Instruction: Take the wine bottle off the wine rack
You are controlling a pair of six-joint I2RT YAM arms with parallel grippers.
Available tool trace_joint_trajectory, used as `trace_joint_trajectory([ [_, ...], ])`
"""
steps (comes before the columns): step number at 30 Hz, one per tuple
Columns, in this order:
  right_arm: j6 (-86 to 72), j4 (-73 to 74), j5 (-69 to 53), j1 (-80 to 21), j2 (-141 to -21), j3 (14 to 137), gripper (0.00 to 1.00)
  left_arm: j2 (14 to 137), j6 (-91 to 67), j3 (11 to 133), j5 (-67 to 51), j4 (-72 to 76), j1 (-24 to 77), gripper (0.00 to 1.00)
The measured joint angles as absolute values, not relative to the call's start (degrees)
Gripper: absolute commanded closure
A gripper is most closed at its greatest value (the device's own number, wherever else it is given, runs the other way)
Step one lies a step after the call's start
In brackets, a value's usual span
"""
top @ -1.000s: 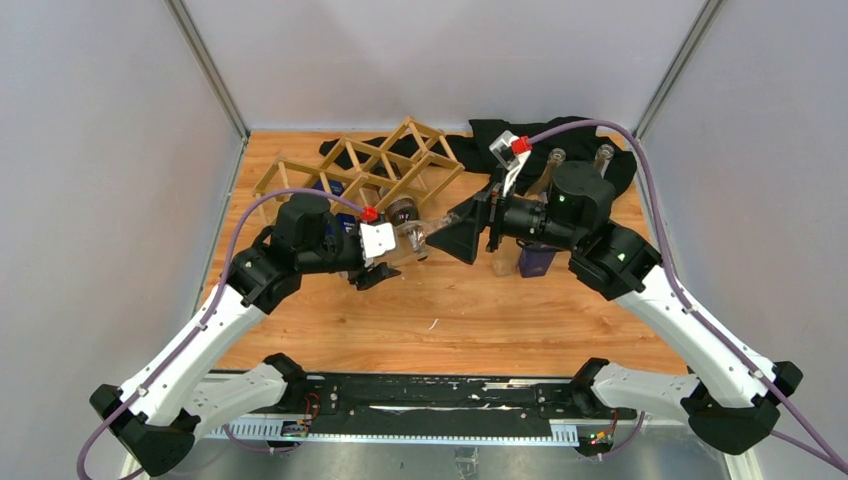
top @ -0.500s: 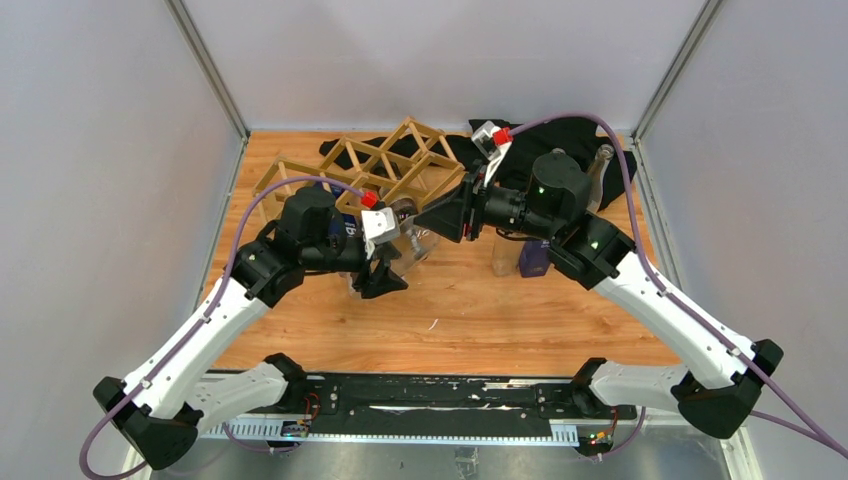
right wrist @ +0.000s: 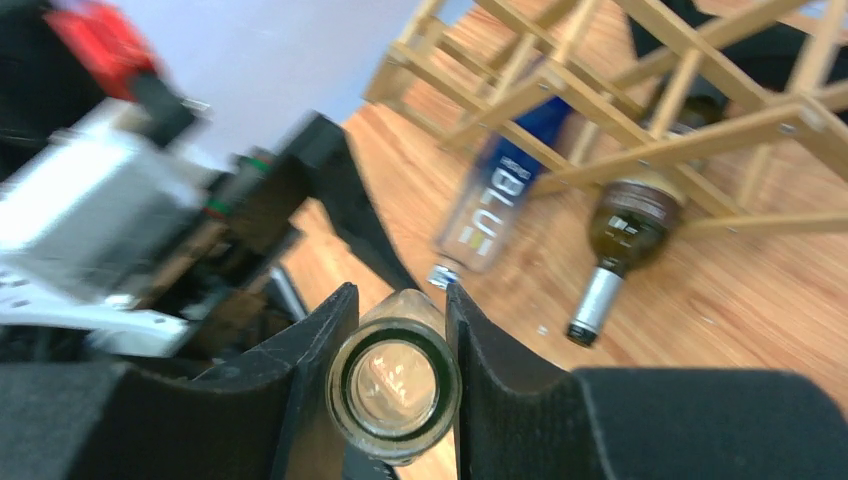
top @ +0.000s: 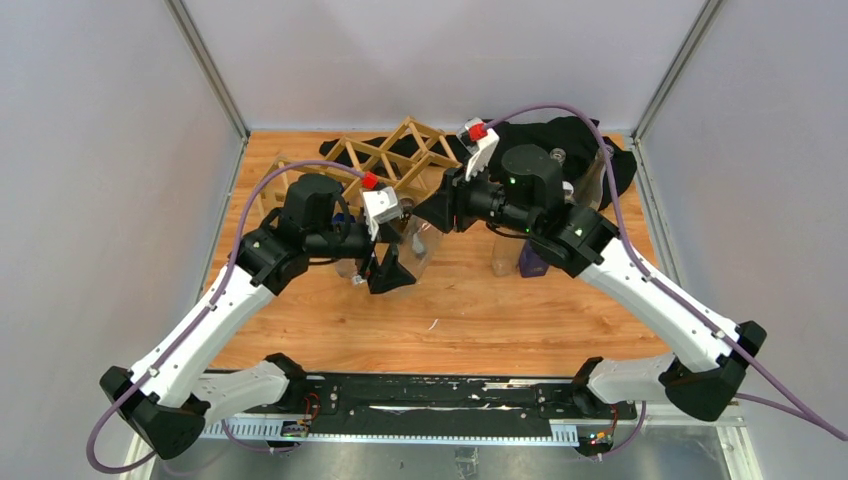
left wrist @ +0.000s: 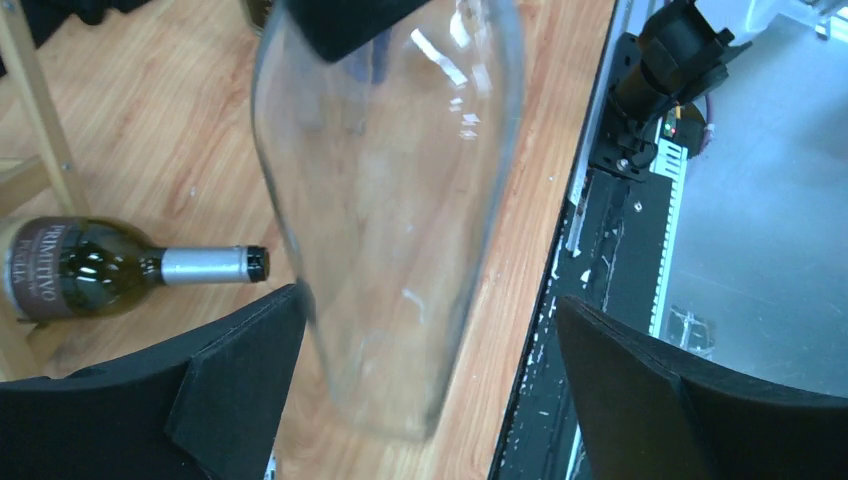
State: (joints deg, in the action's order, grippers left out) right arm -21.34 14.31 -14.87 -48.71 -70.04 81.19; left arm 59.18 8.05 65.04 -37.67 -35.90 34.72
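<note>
Right tool (right wrist: 400,296): closed on the neck of the clear glass wine bottle (left wrist: 390,200), just under the lip; the mouth faces the wrist camera. Grip looks centred between the pads.

Left tool (left wrist: 428,302): wide open, one finger on each side of the bottle's body, neither touching the glass.

Bottle is out of the wine rack (top: 392,160), tilted, in front of it over the wooden surface (top: 470,320). Cannot tell if its base touches the wood.

Green bottle (left wrist: 100,268) lies in a lower cell of the rack, near the clear one. A blue bottle (right wrist: 490,210) sits in a lower cell.

Step in hand, as I read it: the right tool alone takes the weight and carries the bottle clear.

To do it well:
- Back the left tool straight away from the body, so that neither finger clips the glass.
- A neck grip on smooth glass with the heavy end hanging free may swing or slide. Move slowly, no sharp wrist turns.
- Raise the base before travelling sideways; keep it off the green bottle and the rack sticks.
- Bring it upright before lowering, base flat on bare wood, and release only once it stands.
</note>
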Motion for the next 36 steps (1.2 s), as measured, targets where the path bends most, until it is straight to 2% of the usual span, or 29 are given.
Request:
trace_joint_trajectory([
  [9,-14.83,25.8,-4.91,-48.73,-75.83,88.68,1.0,61.52,10.15,71.29,-41.5,-42.0,26.06,0.0],
  [22,-8.4,28.67,5.61,-42.39,-84.29,93.82,1.0,68.58,18.35,84.9,-40.34,-57.56,11.64,0.0],
  [29,-8.08,26.85,8.19,-36.07,-90.96,94.72,1.0,71.75,18.79,88.95,-31.59,-60.73,10.98,0.0],
  [36,-7.97,23.14,12.51,-34.61,-97.43,96.16,1.0,73.38,18.85,90.19,-27.46,-63.29,10.98,0.0],
])
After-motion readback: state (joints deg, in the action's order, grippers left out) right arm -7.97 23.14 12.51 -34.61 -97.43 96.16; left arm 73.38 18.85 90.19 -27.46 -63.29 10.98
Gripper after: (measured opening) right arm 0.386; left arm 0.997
